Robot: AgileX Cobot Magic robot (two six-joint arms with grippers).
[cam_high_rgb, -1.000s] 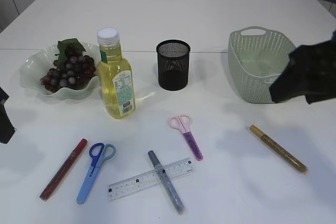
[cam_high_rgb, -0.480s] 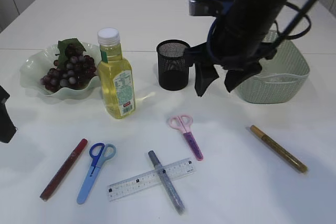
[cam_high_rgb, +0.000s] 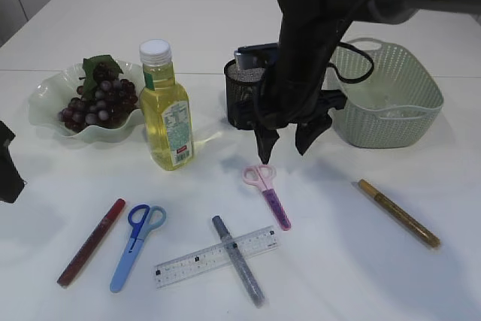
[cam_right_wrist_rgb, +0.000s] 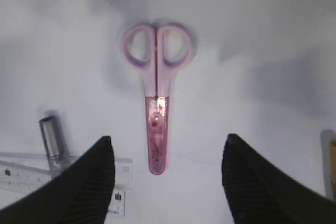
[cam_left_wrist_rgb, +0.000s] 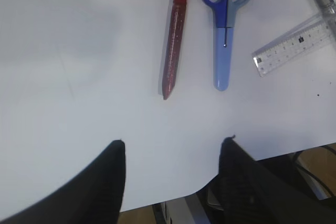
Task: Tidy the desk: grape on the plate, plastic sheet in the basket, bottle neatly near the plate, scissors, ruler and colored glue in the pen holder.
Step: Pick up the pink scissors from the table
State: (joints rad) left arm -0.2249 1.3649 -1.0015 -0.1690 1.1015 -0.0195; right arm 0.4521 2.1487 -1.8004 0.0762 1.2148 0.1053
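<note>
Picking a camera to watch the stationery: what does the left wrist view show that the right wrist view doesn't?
Only the left wrist view shows the red glue pen and the blue scissors, above the open left gripper. Only the right wrist view shows the pink scissors, between the tips of the open right gripper. Both show the ruler and the gray glue pen.

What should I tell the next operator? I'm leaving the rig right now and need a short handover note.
Right gripper: open, empty, above the pink scissors.
Left gripper: open, empty, near the table's front left edge.
Done: grapes on plate, bottle upright beside it.
Left: pink and blue scissors, ruler and the red, grey and gold glue pens into the pen holder.
Basket: contents unclear.
</note>
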